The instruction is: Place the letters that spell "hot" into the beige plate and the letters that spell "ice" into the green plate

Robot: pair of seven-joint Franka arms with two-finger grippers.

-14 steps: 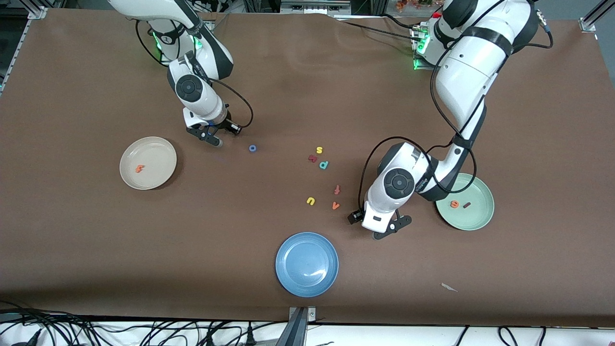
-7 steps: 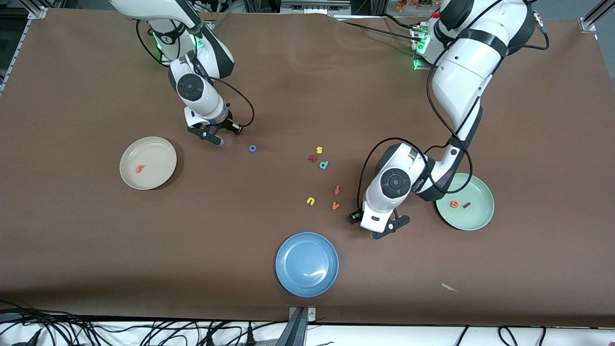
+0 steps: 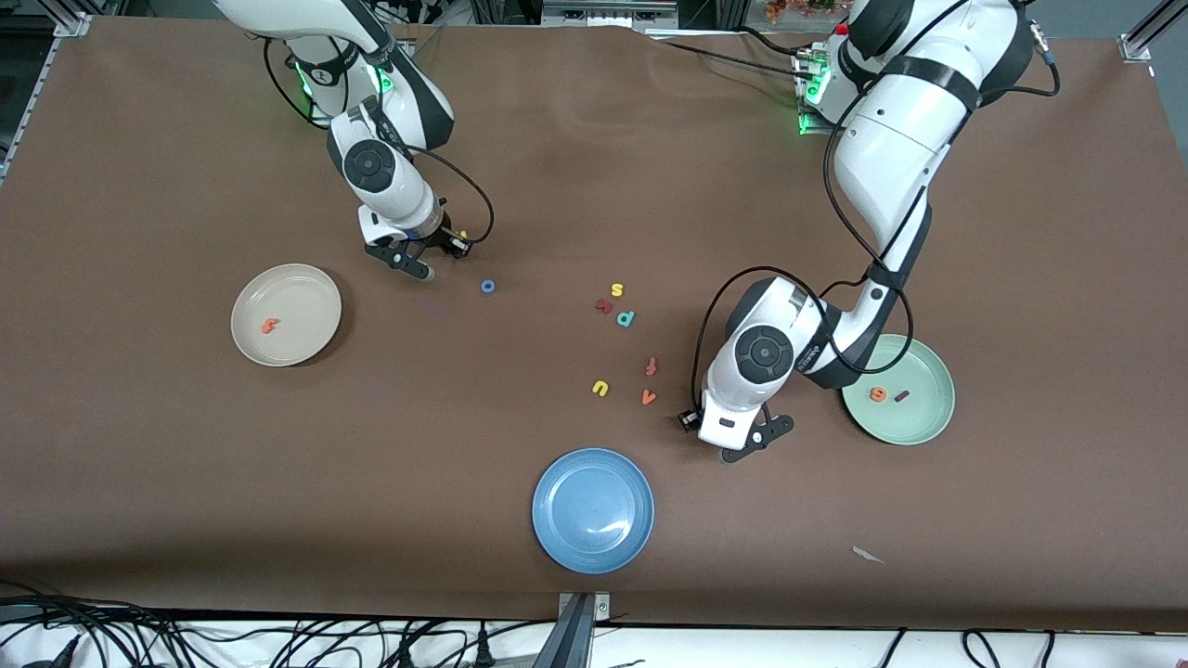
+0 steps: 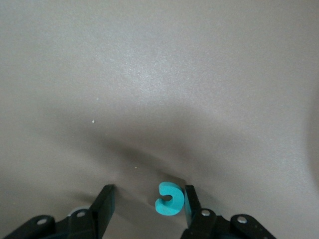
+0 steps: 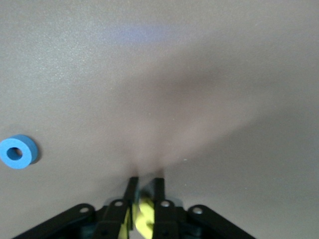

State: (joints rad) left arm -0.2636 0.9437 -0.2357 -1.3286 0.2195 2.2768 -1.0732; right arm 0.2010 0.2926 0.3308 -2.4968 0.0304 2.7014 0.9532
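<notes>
Teal c (image 4: 169,199), the last letter of "ice" not yet in a plate, lies flat on the table just past the blue plate (image 3: 594,482), toward the left arm's end. The left gripper (image 4: 148,194) straddles it with its jaws apart, and the letter touches one finger. It looks like light, soft foam: a gentle pinch across its flat edges should do, since a hard squeeze could make it buckle or pop out.

A little farther off, the green plate (image 3: 919,413) holds the orange e (image 3: 877,394) and the dark red i (image 3: 901,396). Toward the right arm's end, the beige plate (image 3: 297,297) holds the orange t (image 3: 270,326). Farther still, the blue o (image 3: 488,287) lies loose on the table. Near it, the right gripper (image 5: 144,184) is low over the table, closed on the yellow h (image 5: 145,219).
</notes>
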